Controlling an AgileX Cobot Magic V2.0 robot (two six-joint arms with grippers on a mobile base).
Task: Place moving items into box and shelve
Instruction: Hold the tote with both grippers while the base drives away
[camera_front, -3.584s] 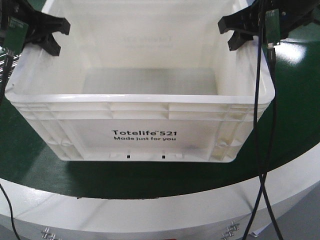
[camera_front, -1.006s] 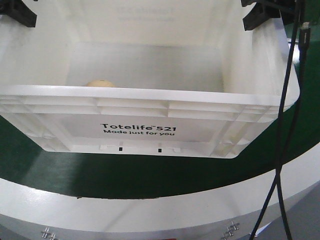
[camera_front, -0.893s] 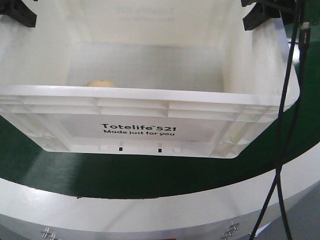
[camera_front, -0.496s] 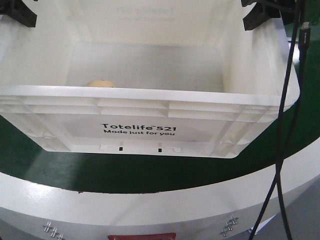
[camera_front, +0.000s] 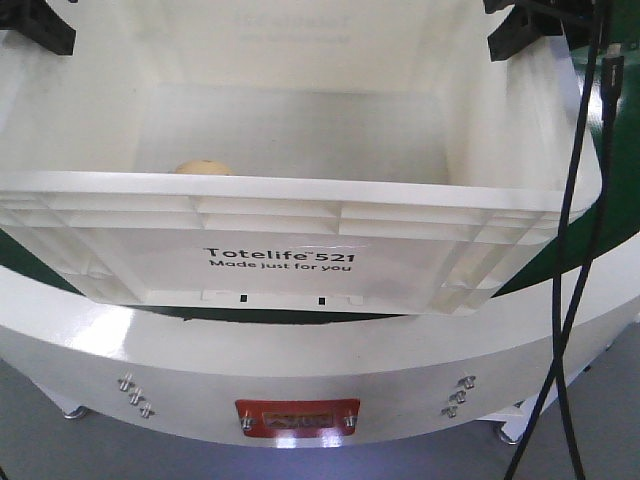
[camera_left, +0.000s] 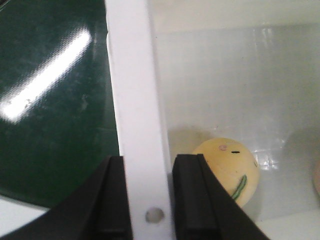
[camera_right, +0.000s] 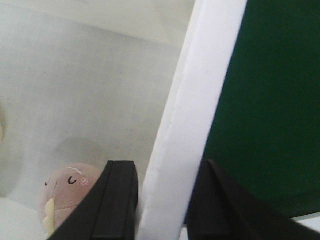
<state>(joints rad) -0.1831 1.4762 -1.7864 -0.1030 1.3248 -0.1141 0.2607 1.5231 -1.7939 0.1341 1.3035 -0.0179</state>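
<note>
The box (camera_front: 280, 262), a white crate printed "Totelife 521", hangs between both grippers with its front hanging past the table's white front rim. My left gripper (camera_front: 40, 25) is shut on its left rim (camera_left: 135, 100), one finger (camera_left: 112, 200) outside and one inside. My right gripper (camera_front: 520, 30) is shut on the right rim (camera_right: 200, 100) the same way. Inside lie two moving items. A cream one with a green ridge (camera_left: 227, 167) peeks over the front wall (camera_front: 203, 167). A pinkish-brown one with a yellow ridge (camera_right: 65, 192) lies beside the right inner finger (camera_right: 117, 200).
The round table has a dark green top (camera_front: 612, 150) and a white front rim (camera_front: 300, 350) with a red plate (camera_front: 296, 420). Black cables (camera_front: 570, 250) hang down at the right. Grey floor (camera_front: 40, 450) shows below.
The table has moved up in the front view, so its white rim and red plate now show. The box keeps its place between the grippers. A cream item shows inside, unlike 3.6 s ago.
</note>
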